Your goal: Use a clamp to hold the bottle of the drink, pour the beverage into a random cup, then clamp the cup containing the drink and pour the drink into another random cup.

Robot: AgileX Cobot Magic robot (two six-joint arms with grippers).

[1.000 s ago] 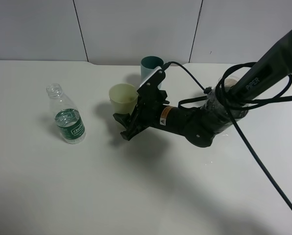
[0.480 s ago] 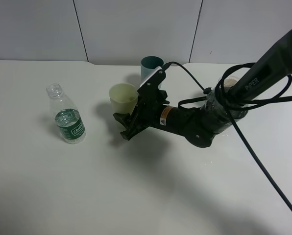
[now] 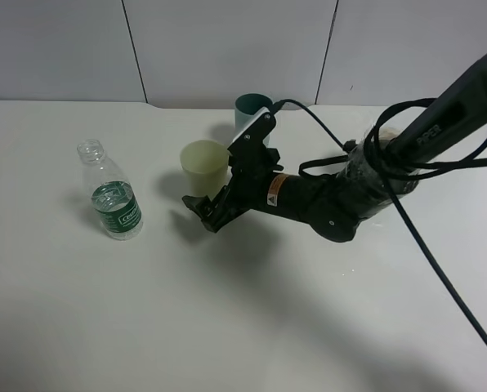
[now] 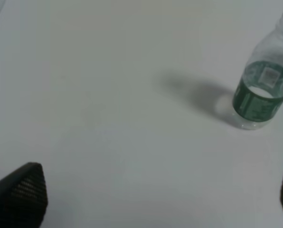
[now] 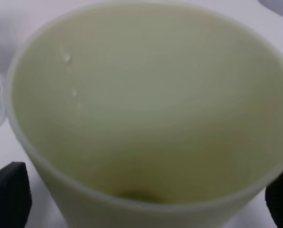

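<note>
A clear plastic bottle (image 3: 113, 198) with a green label stands uncapped on the left of the white table; it also shows in the left wrist view (image 4: 262, 92). A pale yellow-green cup (image 3: 204, 163) stands at the centre, with a teal cup (image 3: 250, 111) behind it. My right gripper (image 3: 201, 211) reaches across to the near side of the pale cup, jaws open. In the right wrist view the pale cup (image 5: 146, 109) fills the frame between the fingertips (image 5: 8, 194). My left gripper (image 4: 153, 199) is open and empty, well short of the bottle.
The right arm's black cables (image 3: 415, 163) loop over the right side of the table, and something with a round rim (image 3: 382, 135) is half hidden behind them. The white table (image 3: 227, 310) meets a grey wall at the back.
My right gripper has opened its jaws beside the pale cup. The bottle and cups have not moved.
</note>
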